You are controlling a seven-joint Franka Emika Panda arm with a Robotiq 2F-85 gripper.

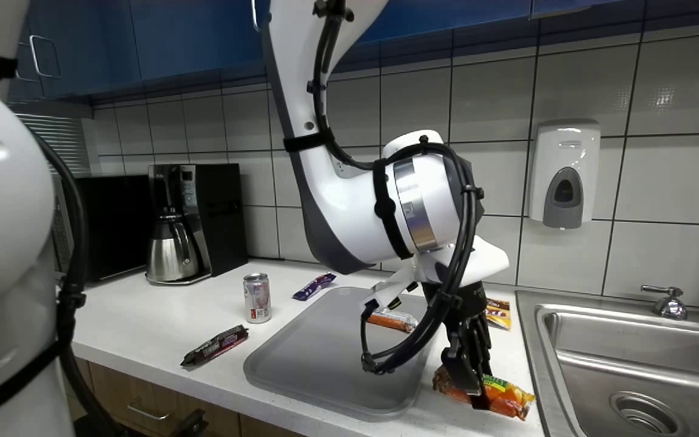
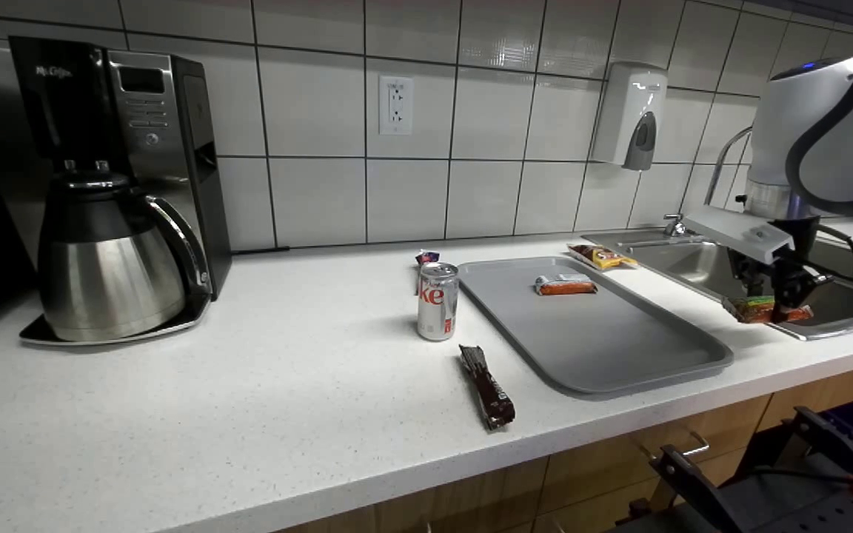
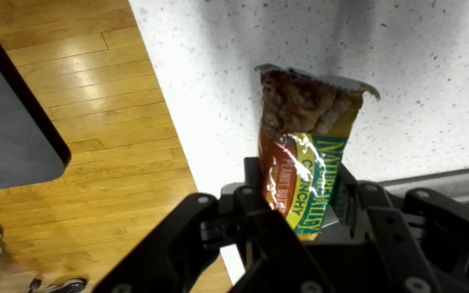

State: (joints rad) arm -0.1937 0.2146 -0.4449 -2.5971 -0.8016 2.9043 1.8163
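My gripper (image 1: 477,383) is shut on a Nature Valley Crunchy peanut butter bar (image 3: 310,183) in a green, yellow and red-brown wrapper. In the wrist view one finger (image 3: 297,169) presses on each long side of the bar, and its far end sticks out past the fingertips. In both exterior views the bar (image 1: 510,400) is between the grey tray (image 1: 319,370) and the sink (image 1: 534,370). In an exterior view the bar (image 2: 743,309) hangs a little above the counter, with a shadow below. A white-and-orange wrapped bar (image 2: 566,285) lies on the tray.
A yellow packet (image 2: 604,257) lies behind the tray, near the sink. A silver can (image 2: 437,303), a dark wrapped bar (image 2: 487,389) and a purple wrapper (image 1: 314,286) are beside the tray. A coffee maker (image 1: 216,212) and a wall soap dispenser (image 1: 565,173) stand farther back.
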